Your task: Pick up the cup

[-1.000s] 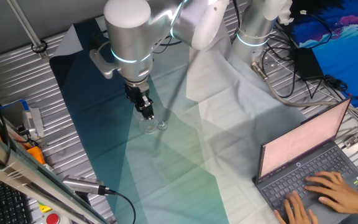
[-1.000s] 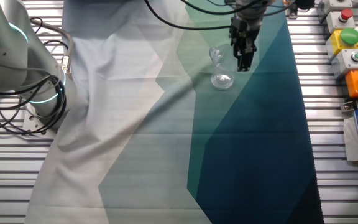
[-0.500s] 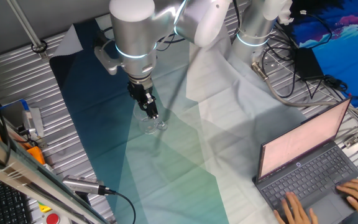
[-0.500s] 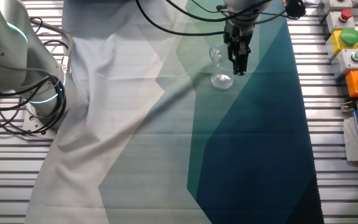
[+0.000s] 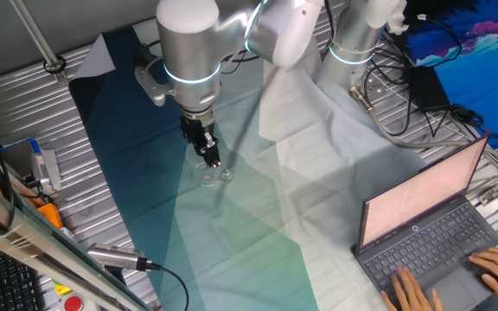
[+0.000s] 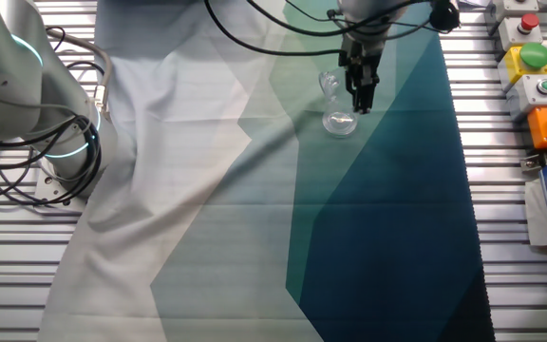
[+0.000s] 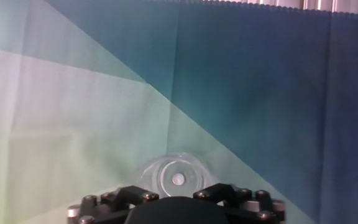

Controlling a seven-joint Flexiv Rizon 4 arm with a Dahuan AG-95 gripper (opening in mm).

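Step in hand, as judged: final approach, before any grasp. The cup (image 5: 211, 175) stands upright on the teal-and-white cloth (image 6: 254, 209) that covers the counter (image 6: 501, 218), resting on the pale green panel just beside the boundary with the dark blue panel. The end effector (image 5: 212, 161) hangs directly above the cup, its tips near the rim; no contact can be confirmed. In the hand view the cup (image 7: 178, 177) appears from above as concentric clear rings, low in the picture, just ahead of the hand's dark body. The fingers (image 6: 361, 100) stand wide open. They hold nothing.

Next move calls for centring over the cup, confirming the opening clears its rim, then a straight descent and closure. The handle's direction is unclear.
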